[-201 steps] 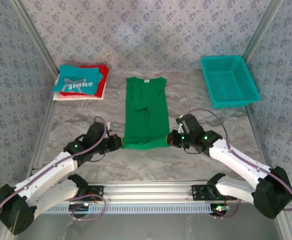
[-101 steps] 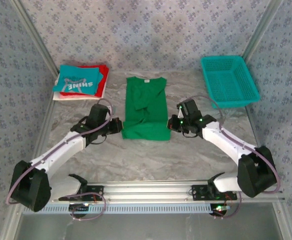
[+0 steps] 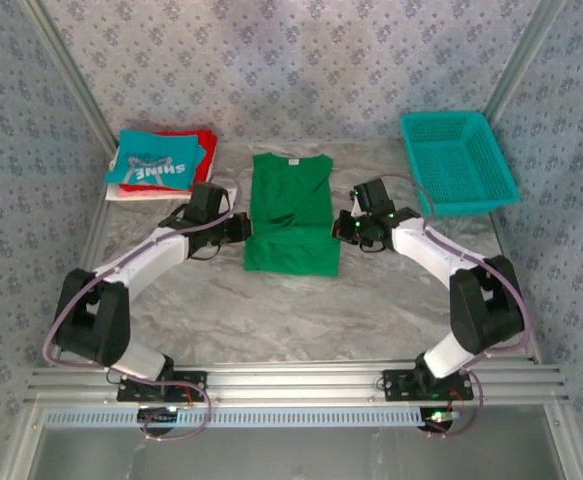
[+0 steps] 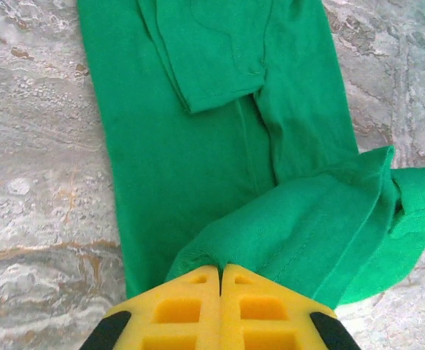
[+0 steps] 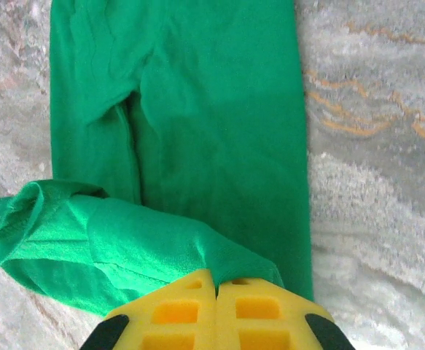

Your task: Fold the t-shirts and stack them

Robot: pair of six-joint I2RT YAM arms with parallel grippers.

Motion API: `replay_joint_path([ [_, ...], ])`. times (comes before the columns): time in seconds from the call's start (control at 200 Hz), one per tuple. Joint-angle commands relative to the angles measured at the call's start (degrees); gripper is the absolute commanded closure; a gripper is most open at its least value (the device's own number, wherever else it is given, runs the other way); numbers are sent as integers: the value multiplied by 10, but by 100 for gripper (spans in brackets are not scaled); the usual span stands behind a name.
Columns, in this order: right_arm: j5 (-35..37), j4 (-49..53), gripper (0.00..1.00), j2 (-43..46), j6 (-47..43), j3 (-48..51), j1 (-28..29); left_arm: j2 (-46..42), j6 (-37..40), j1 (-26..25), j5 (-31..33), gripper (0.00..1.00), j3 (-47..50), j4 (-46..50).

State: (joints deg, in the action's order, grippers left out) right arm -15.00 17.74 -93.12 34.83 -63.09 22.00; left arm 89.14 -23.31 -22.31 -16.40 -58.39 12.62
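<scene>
Left gripper (image 4: pixel 220 271) and right gripper (image 5: pixel 216 278) each pinched tight on the green t-shirt (image 3: pixel 291 195) hem, which is lifted over the shirt's body. The shirt lies mid-way across the marbled grey table (image 3: pixel 271 310), with patterned walls (image 3: pixel 291 60) around.

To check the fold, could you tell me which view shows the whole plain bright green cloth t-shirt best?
Top external: the bright green t-shirt lies whole there, collar to hem. The wrist views crop it to its body and a pinched hem corner.

Green t-shirt (image 3: pixel 291 205) mid-table, sleeves folded in, hem doubled over; teal, red, white t-shirts (image 3: pixel 161 165) stacked far-left.
</scene>
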Motion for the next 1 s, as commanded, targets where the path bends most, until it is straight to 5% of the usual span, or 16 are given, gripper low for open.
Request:
replay_joint_path([
  [0.0, -16, 2, 100, -29, -17, -39, -11, 18, 27, 13, -19, 100, -40, -8],
  [0.22, -26, 16, 100, -106, -25, -142, -29, 106, 54, 51, -29, 99, -138, 17],
  [0.26, -31, 21, 89, -129, -24, -173, -37, 131, 59, 60, -31, 93, -168, 22],
  [0.3, -43, 34, 71, -158, -27, -215, -44, 159, 66, 69, -29, 74, -208, 32],
  [0.345, -47, 68, 62, -191, -28, -275, -57, 197, 75, 78, -22, 55, -271, 65],
  [0.455, -61, 110, 63, -224, -29, -343, -78, 245, 77, 99, -42, 55, -383, 147],
  [0.76, -47, 10, 71, -27, -44, -72, -24, 8, 14, 30, 6, 56, -38, -41],
  [0.994, -18, -18, 83, -72, -44, -39, 19, 82, 18, -6, -21, 70, -8, -84],
])
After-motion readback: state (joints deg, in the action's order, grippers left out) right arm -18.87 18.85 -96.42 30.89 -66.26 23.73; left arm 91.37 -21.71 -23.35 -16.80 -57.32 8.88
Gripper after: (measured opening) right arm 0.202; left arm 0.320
